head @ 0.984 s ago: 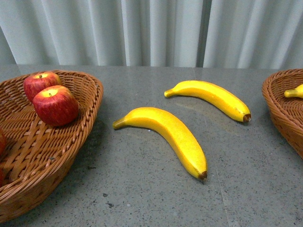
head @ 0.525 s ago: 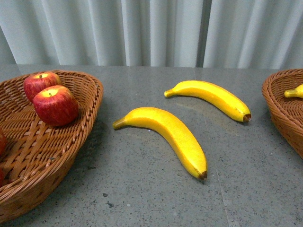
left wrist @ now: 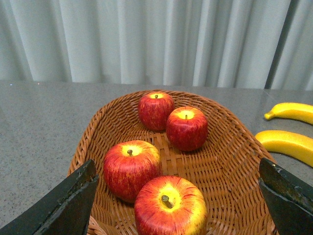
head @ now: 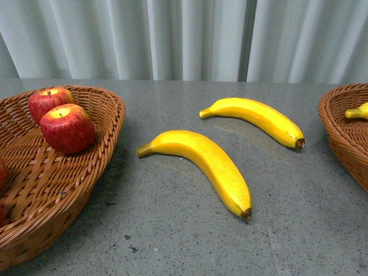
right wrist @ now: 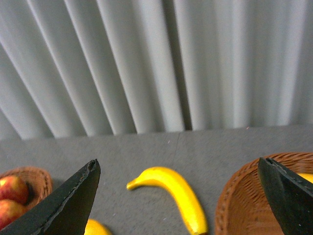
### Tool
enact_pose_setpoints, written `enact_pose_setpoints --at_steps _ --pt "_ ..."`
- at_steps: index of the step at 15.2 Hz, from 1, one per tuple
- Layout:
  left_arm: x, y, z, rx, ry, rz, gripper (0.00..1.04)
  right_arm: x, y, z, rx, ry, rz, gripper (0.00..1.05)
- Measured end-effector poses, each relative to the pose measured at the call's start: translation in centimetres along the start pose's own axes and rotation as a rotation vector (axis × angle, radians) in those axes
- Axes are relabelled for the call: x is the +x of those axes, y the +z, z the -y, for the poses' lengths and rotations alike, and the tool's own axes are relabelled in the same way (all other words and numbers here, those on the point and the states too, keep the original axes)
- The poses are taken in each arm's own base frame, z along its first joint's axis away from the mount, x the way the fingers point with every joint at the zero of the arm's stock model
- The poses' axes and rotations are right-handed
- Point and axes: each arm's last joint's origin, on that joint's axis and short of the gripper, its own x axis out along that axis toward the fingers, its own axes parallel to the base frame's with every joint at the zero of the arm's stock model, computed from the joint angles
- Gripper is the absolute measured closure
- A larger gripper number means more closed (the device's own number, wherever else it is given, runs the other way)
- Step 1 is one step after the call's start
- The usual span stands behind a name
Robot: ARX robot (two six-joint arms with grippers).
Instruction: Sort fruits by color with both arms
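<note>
- A grey table (head: 172, 236) stands before a pale curtain (head: 184, 34), with a wicker basket at each end. Judging by what they hold, the left basket (head: 112, 115) is for red and the right basket (head: 336, 129) for yellow.
- Four apples (left wrist: 131, 166) sit in the left basket, so the red sorting looks finished.
- The tip of a third banana (head: 357, 112) shows inside the right basket.
- Two more lie loose on the table between the baskets, the near banana (head: 207, 164) and the far banana (head: 256, 118). They are close together but not touching.
- The left gripper (left wrist: 177, 169) hangs above the left basket, jaws wide apart and holding nothing. The apples lie below it, none touched.
- The right gripper (right wrist: 178, 164) is raised, jaws wide apart and empty.
- In its wrist camera the far banana sits ahead and below, framed between the two fingers but well clear of them, with the right basket near it.
- My guess is that the right arm, nearer the yellow basket, takes a banana next and must come down over its middle.
</note>
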Motion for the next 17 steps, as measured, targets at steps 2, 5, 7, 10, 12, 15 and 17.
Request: enact_pose_setpoints --at_steps 2,5,7,10,12,15,17 --pt "0.0 0.0 0.0 0.0 0.0 0.0 0.07 5.0 -1.3 -3.2 -0.032 0.053 -0.151 0.07" --pt "0.0 0.0 0.0 0.0 0.0 0.0 0.07 9.4 -3.0 -8.6 -0.093 0.163 -0.29 0.07" --pt "0.0 0.0 0.0 0.0 0.0 0.0 0.07 10.9 -5.4 -10.6 -0.133 0.199 -0.429 0.07" --pt "0.0 0.0 0.0 0.0 0.0 0.0 0.07 11.7 -8.0 -10.5 -0.169 0.189 -0.585 0.07" --pt "0.0 0.0 0.0 0.0 0.0 0.0 0.07 11.5 -9.3 -10.2 -0.191 0.184 -0.67 0.07" --pt "0.0 0.0 0.0 0.0 0.0 0.0 0.07 11.3 -10.9 -9.9 -0.209 0.199 -0.768 0.07" --pt "0.0 0.0 0.0 0.0 0.0 0.0 0.07 11.2 -11.4 -9.9 -0.227 0.207 -0.796 0.07"
